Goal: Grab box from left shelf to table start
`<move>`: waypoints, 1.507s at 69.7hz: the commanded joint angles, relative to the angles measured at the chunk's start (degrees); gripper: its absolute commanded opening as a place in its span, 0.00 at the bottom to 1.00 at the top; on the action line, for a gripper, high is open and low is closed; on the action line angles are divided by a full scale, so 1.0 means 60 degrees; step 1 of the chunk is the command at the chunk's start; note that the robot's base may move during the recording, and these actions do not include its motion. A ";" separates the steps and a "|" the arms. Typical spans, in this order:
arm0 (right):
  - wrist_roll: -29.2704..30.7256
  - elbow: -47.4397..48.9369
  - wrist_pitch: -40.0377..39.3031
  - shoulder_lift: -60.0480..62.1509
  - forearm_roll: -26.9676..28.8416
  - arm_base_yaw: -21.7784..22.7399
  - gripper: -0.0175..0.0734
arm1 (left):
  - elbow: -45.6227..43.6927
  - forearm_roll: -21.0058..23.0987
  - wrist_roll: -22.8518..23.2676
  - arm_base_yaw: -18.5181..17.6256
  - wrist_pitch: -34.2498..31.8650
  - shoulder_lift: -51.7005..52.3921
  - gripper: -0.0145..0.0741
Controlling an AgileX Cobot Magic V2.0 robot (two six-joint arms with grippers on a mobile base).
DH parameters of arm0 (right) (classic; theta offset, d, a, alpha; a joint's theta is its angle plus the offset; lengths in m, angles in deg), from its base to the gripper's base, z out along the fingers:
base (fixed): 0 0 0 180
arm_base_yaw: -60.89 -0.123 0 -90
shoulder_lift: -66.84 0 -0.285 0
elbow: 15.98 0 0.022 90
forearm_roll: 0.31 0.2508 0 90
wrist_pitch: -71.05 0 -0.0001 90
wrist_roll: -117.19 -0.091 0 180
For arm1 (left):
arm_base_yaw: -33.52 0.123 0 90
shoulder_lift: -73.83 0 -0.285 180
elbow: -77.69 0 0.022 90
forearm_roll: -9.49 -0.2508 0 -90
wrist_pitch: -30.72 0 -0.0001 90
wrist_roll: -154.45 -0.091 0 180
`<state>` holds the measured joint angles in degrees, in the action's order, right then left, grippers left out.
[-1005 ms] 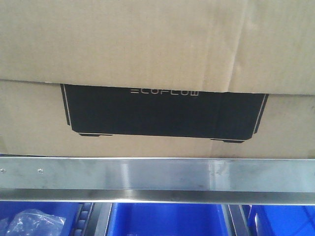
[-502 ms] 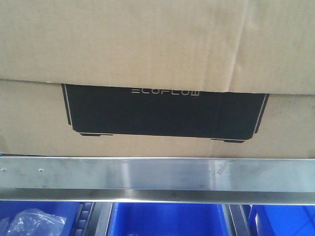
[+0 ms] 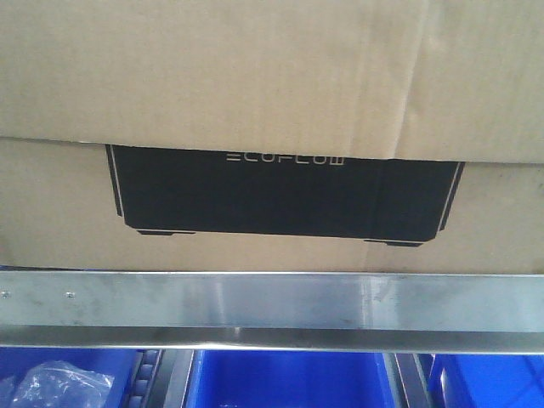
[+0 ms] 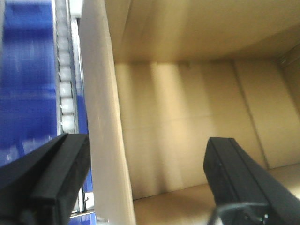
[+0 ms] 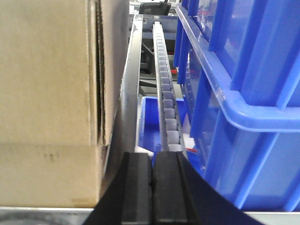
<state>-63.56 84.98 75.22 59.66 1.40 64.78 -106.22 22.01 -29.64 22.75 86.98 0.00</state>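
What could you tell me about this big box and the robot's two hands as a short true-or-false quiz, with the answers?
1. The ECOFLOW cardboard box sits just above the silver front rail of the shelf. True.
2. The left gripper is shut tight. False: it is open, with one finger outside the box's wall and the other inside the box.
3. The right gripper is shut and holds nothing. True.
4. The plastic bins below the shelf are red. False: they are blue.
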 commanded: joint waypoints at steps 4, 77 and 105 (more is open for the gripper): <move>0.0025 0.0161 -0.1016 0.0092 0.0460 0.0033 0.27 | -0.0846 0.0196 -0.0021 -0.0075 -0.0302 -0.0852 0.62; 0.0125 0.8211 0.5580 -0.4425 0.0611 0.0033 0.87 | -0.1173 -0.1167 -0.0003 -0.0703 -0.1047 -0.2556 0.62; 0.1230 1.2797 0.9707 -0.9345 0.1732 0.0033 0.87 | -0.1173 -0.1167 0.0011 -0.0703 -0.1187 -0.2689 0.62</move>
<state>-57.22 157.57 133.17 8.13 10.96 64.78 -111.13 14.79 -29.86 18.94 83.58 -18.08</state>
